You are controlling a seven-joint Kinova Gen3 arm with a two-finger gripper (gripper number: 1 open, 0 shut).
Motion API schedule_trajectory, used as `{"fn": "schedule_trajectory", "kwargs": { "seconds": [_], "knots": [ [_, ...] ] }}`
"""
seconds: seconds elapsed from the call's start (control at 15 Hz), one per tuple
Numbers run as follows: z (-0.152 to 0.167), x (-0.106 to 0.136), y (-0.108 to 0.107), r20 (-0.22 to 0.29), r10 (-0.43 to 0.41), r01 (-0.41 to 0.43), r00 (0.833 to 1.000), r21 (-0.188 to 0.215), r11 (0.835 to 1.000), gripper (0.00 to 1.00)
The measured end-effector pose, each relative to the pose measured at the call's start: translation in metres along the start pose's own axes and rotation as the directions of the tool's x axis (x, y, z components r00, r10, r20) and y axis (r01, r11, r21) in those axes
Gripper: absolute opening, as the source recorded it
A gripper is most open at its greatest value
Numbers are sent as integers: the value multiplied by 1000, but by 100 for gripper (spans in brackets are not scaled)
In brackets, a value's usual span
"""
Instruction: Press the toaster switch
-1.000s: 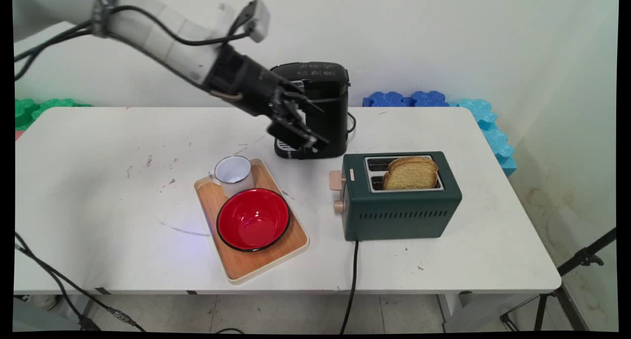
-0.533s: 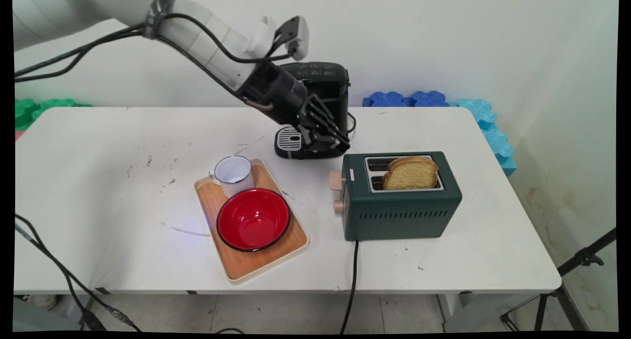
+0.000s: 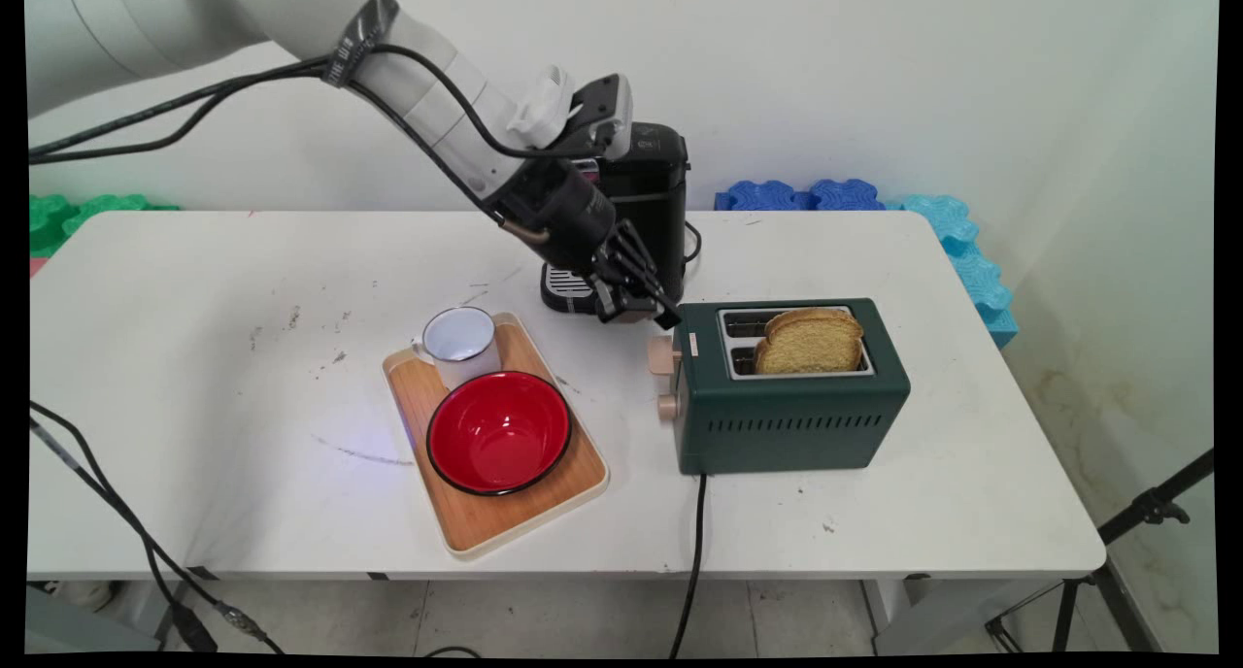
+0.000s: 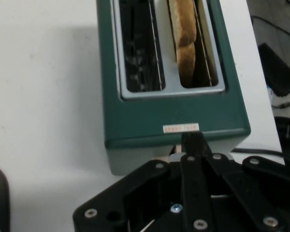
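My gripper (image 3: 655, 315) is shut with nothing in it and points down to the right, its tips just above the left end of a dark green toaster (image 3: 791, 416). A beige lever (image 3: 663, 355) and a beige knob (image 3: 667, 407) sit on that end, right below the tips. In the hand view the closed gripper (image 4: 193, 143) hangs over the toaster's (image 4: 174, 116) near edge by a small label. A slice of toast (image 3: 811, 343) stands in the front slot, also seen as toast (image 4: 183, 43); the other slot is empty.
A black coffee machine (image 3: 646, 192) stands just behind the gripper. To the left a wooden tray (image 3: 486, 532) carries a red bowl (image 3: 498, 432) and a white mug (image 3: 461, 343). The toaster's black cable (image 3: 694, 551) runs off the table's front edge.
The arm has swung right and down, from in front of the coffee machine to the toaster's left end. The fingers were open before and are now shut.
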Motion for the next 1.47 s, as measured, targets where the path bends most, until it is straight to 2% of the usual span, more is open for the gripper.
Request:
{"fn": "schedule_trajectory", "kwargs": {
  "seconds": [0.53,1.47],
  "knots": [
    [17,-13,-3,71,-14,15,997,-16,1000,0],
    [42,-19,-7,52,-40,41,998,-10,999,0]
  ]
}}
